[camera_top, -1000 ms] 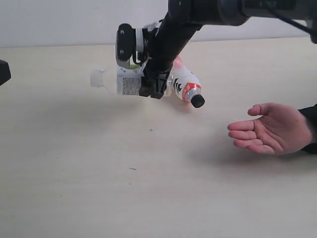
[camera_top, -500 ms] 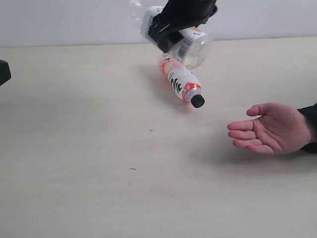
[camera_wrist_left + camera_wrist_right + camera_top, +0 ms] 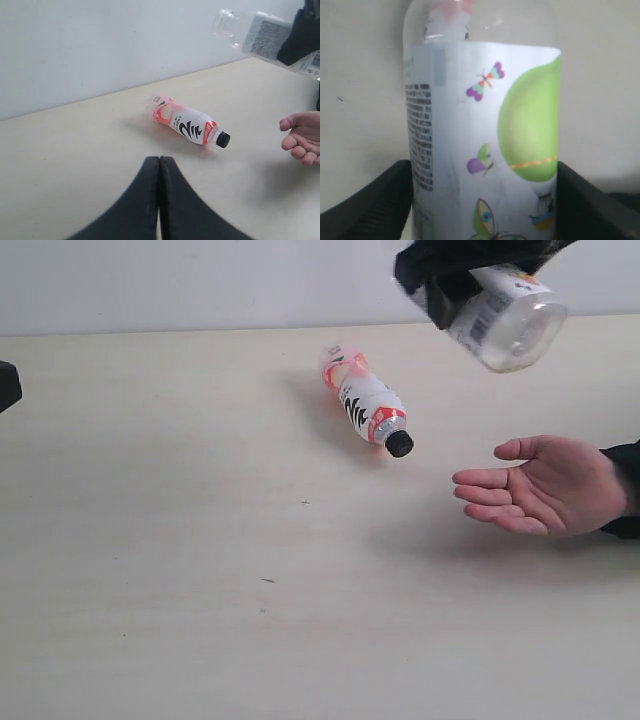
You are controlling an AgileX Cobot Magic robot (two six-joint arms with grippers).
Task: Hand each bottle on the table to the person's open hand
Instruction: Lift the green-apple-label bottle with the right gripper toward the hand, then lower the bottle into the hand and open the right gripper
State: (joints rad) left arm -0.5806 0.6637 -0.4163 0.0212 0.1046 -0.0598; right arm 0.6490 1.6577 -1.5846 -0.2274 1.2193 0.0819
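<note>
Overhead, my right gripper (image 3: 445, 280) clamps the green-labelled bottle (image 3: 505, 325) in the air just above the hand (image 3: 550, 490). My left gripper (image 3: 159, 195) shows jaws pressed together. The red bottle (image 3: 365, 400) lies on the table (image 3: 200, 590), apart from the hand.

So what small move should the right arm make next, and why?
Probably lower the green-labelled bottle toward the person's open hand: the right hand grips it in the air, up over the palm and not yet touching it.
</note>
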